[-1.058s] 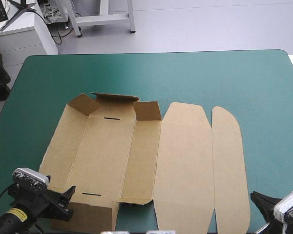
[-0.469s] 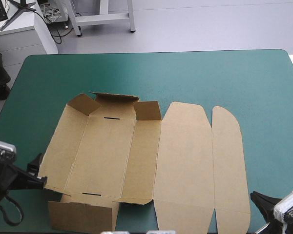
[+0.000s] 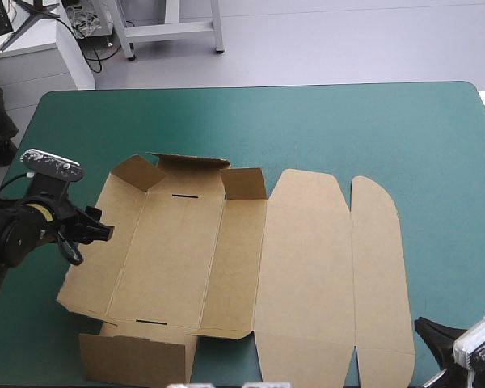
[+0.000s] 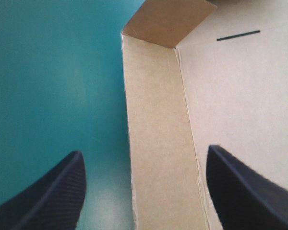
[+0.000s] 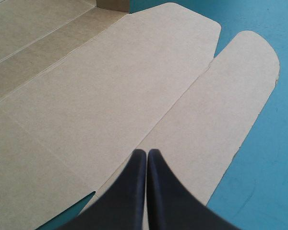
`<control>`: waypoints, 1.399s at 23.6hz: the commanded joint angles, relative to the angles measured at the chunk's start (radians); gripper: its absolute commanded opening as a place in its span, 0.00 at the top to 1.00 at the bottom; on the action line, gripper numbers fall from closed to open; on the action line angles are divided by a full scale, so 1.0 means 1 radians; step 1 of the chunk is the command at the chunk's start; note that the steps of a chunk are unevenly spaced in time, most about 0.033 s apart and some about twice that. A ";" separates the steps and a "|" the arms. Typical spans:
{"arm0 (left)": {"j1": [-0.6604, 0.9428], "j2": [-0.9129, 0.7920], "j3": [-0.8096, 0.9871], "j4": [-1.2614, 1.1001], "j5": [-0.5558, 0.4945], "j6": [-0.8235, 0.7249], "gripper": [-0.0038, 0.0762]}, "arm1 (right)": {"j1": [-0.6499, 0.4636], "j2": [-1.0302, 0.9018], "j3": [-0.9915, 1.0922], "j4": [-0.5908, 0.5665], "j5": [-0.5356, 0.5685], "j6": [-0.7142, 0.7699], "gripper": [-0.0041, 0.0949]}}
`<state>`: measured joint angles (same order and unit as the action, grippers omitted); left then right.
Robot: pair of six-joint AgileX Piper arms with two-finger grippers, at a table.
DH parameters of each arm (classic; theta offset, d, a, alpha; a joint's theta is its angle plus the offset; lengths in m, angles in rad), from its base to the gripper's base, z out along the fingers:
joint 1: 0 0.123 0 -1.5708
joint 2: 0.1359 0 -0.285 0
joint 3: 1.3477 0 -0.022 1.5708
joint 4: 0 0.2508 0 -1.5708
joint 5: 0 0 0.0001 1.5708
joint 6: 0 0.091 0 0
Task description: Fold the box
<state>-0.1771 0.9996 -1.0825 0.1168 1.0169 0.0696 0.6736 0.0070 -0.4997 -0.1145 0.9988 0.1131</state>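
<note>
Since the earlier frames the left tool (image 3: 103,232) has travelled from the counter's near left corner along the left edge, and now sits beside the middle of the box's left wall panel. The right tool (image 5: 147,152) has not shifted from the near right corner. The brown box (image 3: 250,267) lies where it did, on the left and middle of the counter (image 3: 323,121), nearer the near edge. The left tool's black fingers are spread, 1 over the teal-green cover and 1 over the box's floor, with the left wall panel between them; whether they touch the board cannot be told. The right tool's fingers are pressed together in 1 point above the lid's narrow rounded flap. The box is mostly a flat sheet. At its far end 2 corner tabs and the end flap stand raised, a near flap stands up at the near left, 2 dark slots mark the floor, and the lid panels lie flat to the right.
</note>
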 commanded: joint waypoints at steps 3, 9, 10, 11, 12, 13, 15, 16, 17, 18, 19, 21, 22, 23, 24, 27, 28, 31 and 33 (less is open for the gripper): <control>0.117 0.074 -0.039 -0.024 -0.040 -0.013 0.39 | -0.008 0.025 -0.025 -0.009 -0.072 -0.009 0.96; 0.421 0.127 -0.039 -0.362 0.035 0.228 0.39 | -0.008 0.025 -0.025 -0.014 -0.072 -0.009 0.96; 0.458 0.143 -0.039 -0.433 0.067 0.278 0.39 | -0.008 0.025 -0.025 -0.014 -0.072 -0.009 0.96; 0.510 0.175 -0.037 -0.512 0.124 0.348 0.39 | -0.008 0.025 -0.025 -0.021 -0.072 -0.009 0.96; 0.533 0.195 -0.037 -0.538 0.164 0.376 0.39 | -0.008 0.025 -0.025 -0.025 -0.072 -0.009 0.96; 0.558 0.231 -0.037 -0.554 0.210 0.407 0.39 | -0.008 0.025 -0.025 -0.032 -0.074 -0.009 0.96; 0.560 0.265 -0.037 -0.542 0.230 0.445 0.39 | -0.008 0.025 -0.025 -0.035 -0.074 -0.009 0.96; 0.560 0.273 -0.037 -0.537 0.235 0.464 0.39 | -0.008 0.025 -0.025 -0.035 -0.074 -0.009 0.96; 0.560 0.292 -0.037 -0.517 0.245 0.479 0.39 | -0.008 0.025 -0.025 -0.035 -0.074 -0.009 0.96; 0.560 0.314 -0.035 -0.509 0.249 0.489 0.39 | -0.008 0.025 -0.025 -0.035 -0.074 -0.009 0.96; 0.560 0.327 -0.033 -0.504 0.250 0.489 0.39 | -0.008 0.025 -0.025 -0.035 -0.074 -0.009 0.96; 0.560 0.355 -0.011 -0.502 0.252 0.496 0.39 | -0.008 0.025 -0.025 -0.039 -0.074 -0.009 0.96; 0.560 0.365 0.017 -0.500 0.247 0.509 0.39 | -0.008 0.025 -0.025 -0.039 -0.074 -0.009 0.96; 0.560 0.365 0.028 -0.508 0.243 0.529 0.39 | -0.008 0.025 -0.025 -0.039 -0.074 -0.009 0.96; 0.560 0.365 0.051 -0.521 0.231 0.544 0.39 | -0.008 0.025 -0.025 -0.042 -0.076 -0.009 0.96; 0.560 0.367 0.075 -0.521 0.228 0.562 0.39 | -0.008 0.025 -0.025 -0.043 -0.076 -0.009 0.96; 0.560 0.374 0.076 -0.526 0.228 0.562 0.39 | -0.008 0.025 -0.025 -0.045 -0.076 -0.009 0.96; 0.558 0.387 0.076 -0.576 0.253 0.574 0.39 | -0.008 0.025 -0.025 -0.050 -0.078 -0.013 0.96; 0.558 0.406 0.078 -0.632 0.273 0.596 0.39 | -0.008 0.025 -0.025 -0.055 -0.080 -0.013 0.96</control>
<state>0.3822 1.4140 -0.9863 -0.4171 1.2181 0.6429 0.6736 0.0070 -0.4990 -0.1451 0.9987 0.1108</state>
